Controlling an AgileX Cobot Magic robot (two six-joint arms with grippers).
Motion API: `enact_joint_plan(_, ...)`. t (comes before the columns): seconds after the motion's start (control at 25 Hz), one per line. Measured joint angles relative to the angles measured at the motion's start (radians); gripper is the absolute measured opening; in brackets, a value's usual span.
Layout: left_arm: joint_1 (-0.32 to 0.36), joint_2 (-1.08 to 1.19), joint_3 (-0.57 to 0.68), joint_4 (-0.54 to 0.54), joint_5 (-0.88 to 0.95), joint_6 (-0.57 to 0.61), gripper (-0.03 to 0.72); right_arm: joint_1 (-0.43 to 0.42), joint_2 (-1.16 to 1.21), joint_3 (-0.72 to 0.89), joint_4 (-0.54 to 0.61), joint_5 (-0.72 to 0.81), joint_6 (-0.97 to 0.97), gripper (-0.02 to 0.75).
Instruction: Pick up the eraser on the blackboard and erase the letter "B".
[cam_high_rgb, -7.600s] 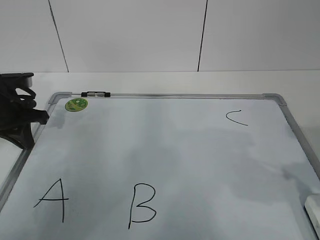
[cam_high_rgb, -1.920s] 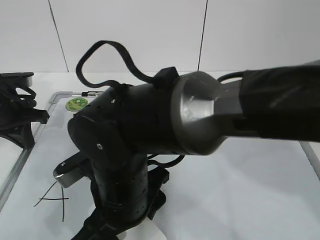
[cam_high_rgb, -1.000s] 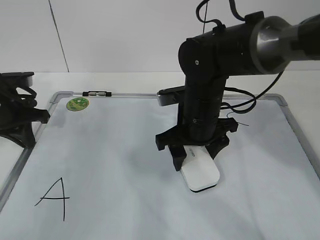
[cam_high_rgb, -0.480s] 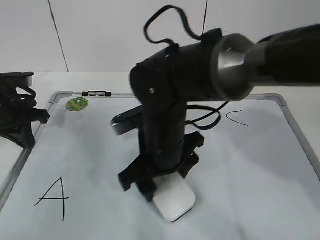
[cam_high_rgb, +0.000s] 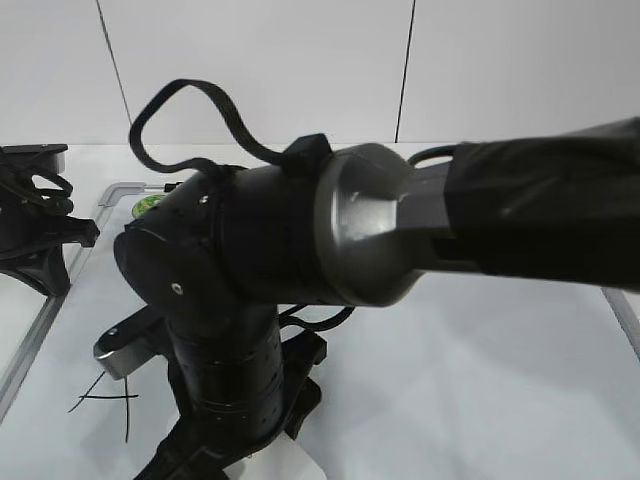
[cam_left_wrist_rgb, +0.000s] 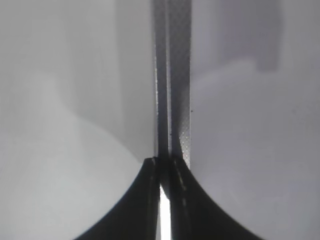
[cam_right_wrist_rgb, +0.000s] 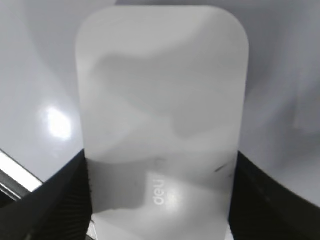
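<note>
My right gripper (cam_right_wrist_rgb: 160, 160) is shut on the white eraser (cam_right_wrist_rgb: 162, 110), which lies flat against the blackboard (cam_right_wrist_rgb: 40, 75). In the exterior view the right arm fills the middle. Its gripper (cam_high_rgb: 225, 455) is low at the front of the blackboard (cam_high_rgb: 480, 380), and a white corner of the eraser (cam_high_rgb: 292, 462) shows beneath it. The letter "B" is not visible; the arm covers the spot where it stood. Part of the black "A" (cam_high_rgb: 105, 398) shows to the left. My left gripper (cam_high_rgb: 45, 240) rests shut at the board's left edge, holding nothing.
The board's grey frame (cam_left_wrist_rgb: 172, 75) runs straight ahead of the left gripper (cam_left_wrist_rgb: 162, 164). The green sticker (cam_high_rgb: 143, 204) peeks out at the back left. The small "C" is hidden behind the right arm. A white wall stands behind the table.
The right arm with the eraser has swept left and towards the board's front edge. In the two frames just before, the place of the "B" was bare. The left arm has not moved.
</note>
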Motion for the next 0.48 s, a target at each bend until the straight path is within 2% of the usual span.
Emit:
enact_joint_plan(0.28, 0.0, 0.0, 0.0, 0.0, -0.002, 0.0, 0.016, -0.078, 0.002, 0.0, 0.032, -0.009, 0.023, 0.535)
enact_joint_plan(0.48, 0.0, 0.0, 0.0, 0.0, -0.002, 0.0, 0.016, -0.22, 0.002, -0.002, 0.018, -0.021, 0.035, 0.535)
